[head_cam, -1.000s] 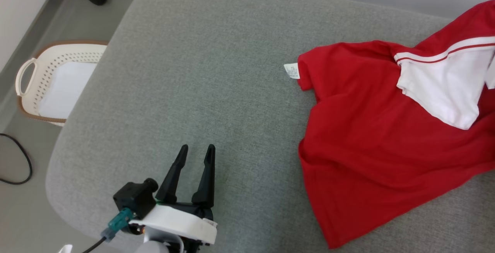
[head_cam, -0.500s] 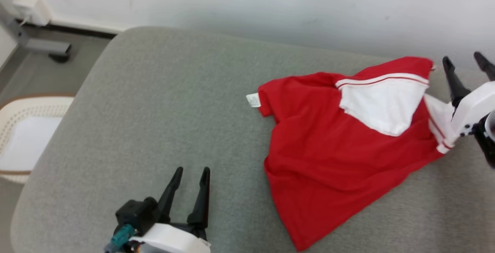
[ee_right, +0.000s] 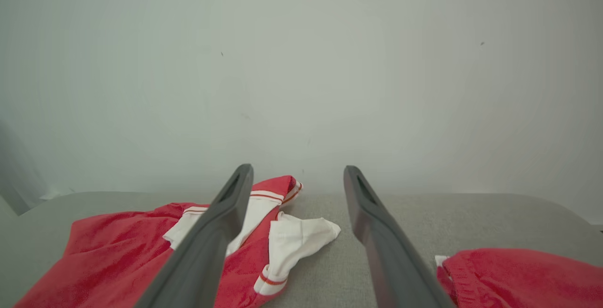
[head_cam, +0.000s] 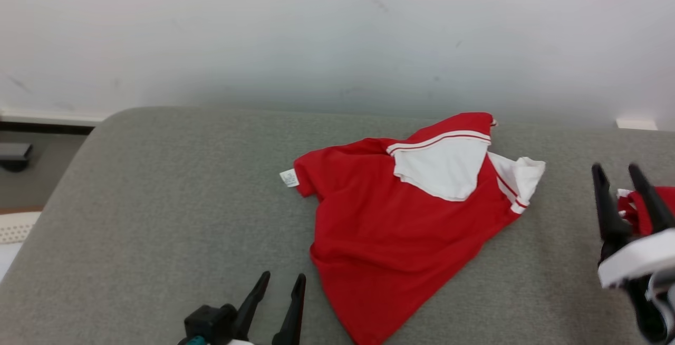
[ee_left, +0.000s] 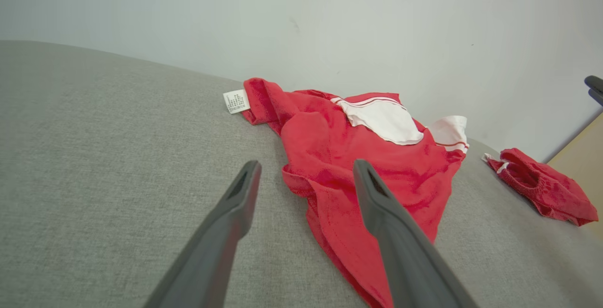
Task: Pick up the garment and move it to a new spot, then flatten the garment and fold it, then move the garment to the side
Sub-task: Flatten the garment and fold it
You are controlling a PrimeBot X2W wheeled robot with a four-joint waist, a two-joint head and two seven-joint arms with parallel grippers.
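Observation:
The garment (head_cam: 401,213) is red with a white panel and striped white sleeve trim. It lies crumpled on the grey cushion (head_cam: 158,202), with a small white label at its left corner. My left gripper (head_cam: 280,284) is open at the near edge, just left of the garment's lower hem; in the left wrist view the left gripper (ee_left: 306,164) points at the garment (ee_left: 358,157). My right gripper (head_cam: 616,171) is open and empty, well right of the white sleeve. In the right wrist view the right gripper (ee_right: 297,169) stands above and apart from the garment (ee_right: 118,247).
A second small red piece of clothing (head_cam: 646,208) lies at the cushion's right end, behind my right gripper, and shows as the red piece (ee_left: 541,185) and the red piece (ee_right: 518,270). A pale wall stands close behind. A white basket (head_cam: 13,226) peeks in at the left edge.
The head camera has swung up and to the right. The garment's right end, raised out of view before, now lies flat. My right gripper stands open, farther from the white sleeve.

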